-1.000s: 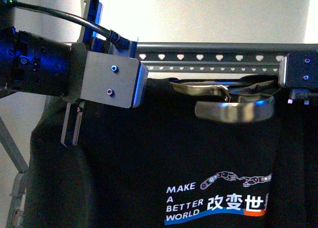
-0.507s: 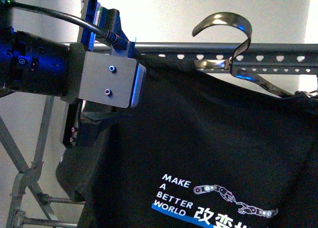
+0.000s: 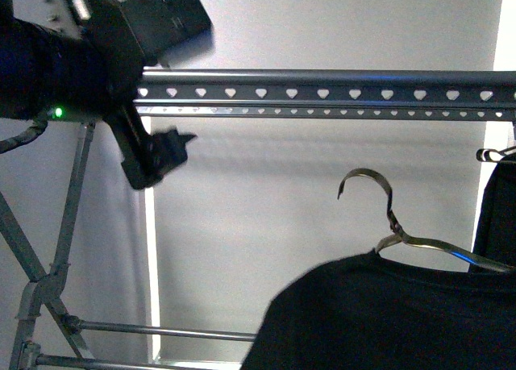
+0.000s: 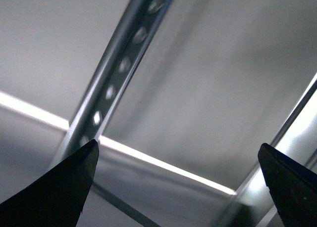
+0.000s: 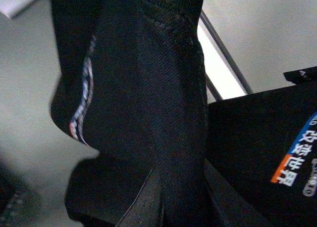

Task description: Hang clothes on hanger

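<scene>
The clothes, a black T-shirt on a shiny coat hanger, hang low at the right of the front view. The coat hanger's hook is well below the hanger, the dark-grey rack rail with heart-shaped holes, and touches nothing. My right gripper is shut on a fold of the clothes, whose print shows beside it; this gripper is out of the front view. My left gripper is open and empty beside the hanger. It sits blurred at the rail's left end.
Another black garment hangs at the far right edge on its own hook. The rack's crossed legs and low bars stand at the left. A plain pale wall is behind.
The clothes have dropped down and to the right; the coat hanger's hook, above the rail half a second ago, is now well under it. My left arm has swung up and left.
</scene>
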Robot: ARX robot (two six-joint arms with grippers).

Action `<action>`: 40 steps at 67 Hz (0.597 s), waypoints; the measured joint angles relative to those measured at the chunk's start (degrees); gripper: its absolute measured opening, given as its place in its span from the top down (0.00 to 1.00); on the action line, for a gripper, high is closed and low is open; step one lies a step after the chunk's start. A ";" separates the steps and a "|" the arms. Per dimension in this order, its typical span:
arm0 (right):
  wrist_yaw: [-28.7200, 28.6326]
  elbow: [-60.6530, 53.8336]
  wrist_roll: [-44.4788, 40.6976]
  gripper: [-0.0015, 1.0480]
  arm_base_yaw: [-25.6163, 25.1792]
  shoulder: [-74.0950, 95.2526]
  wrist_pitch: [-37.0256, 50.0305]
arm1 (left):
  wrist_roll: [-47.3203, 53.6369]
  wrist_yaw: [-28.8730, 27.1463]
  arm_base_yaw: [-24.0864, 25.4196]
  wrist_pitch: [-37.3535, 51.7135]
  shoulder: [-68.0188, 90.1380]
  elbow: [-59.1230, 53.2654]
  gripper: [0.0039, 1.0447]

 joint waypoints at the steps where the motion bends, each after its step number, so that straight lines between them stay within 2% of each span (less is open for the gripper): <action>1: -0.57 0.37 0.72 0.90 -0.04 0.00 -0.44 | -3.48 -1.62 0.15 0.07 -0.02 0.13 0.06; 4: -1.79 1.88 3.78 0.90 -0.20 0.00 -2.03 | -17.42 -5.35 0.85 0.15 -0.09 0.61 0.06; 5: -2.27 2.62 5.14 0.90 -0.26 0.00 -2.75 | -25.49 -6.99 1.20 0.11 -0.11 0.85 0.06; 7: -2.93 3.26 6.60 0.90 -0.33 0.00 -3.43 | -30.08 -8.59 1.53 -0.04 -0.11 1.11 0.06; 11: -4.92 4.85 10.62 0.90 -0.57 0.00 -4.70 | -47.08 -12.39 2.56 -1.42 -0.22 1.84 0.06; 18: -7.98 7.32 19.15 0.90 -0.52 0.00 -5.27 | -64.67 -15.41 4.63 -4.13 -1.14 2.19 0.06; 23: -9.44 8.55 24.33 0.90 -0.52 0.00 -4.68 | -71.93 -15.30 5.68 -5.05 -2.32 2.19 0.06; 35: -14.29 10.71 39.34 0.90 -0.83 -0.83 0.20 | -77.96 -12.26 5.44 -5.60 -7.10 0.55 0.06; 38: -15.85 11.17 42.91 0.90 -1.18 -1.95 1.07 | -73.00 -12.11 5.07 -9.79 -9.42 -1.09 0.16; 40: -16.94 11.65 44.63 0.90 -1.49 -2.69 1.79 | -69.02 -12.15 4.87 -9.55 -11.52 -4.44 0.23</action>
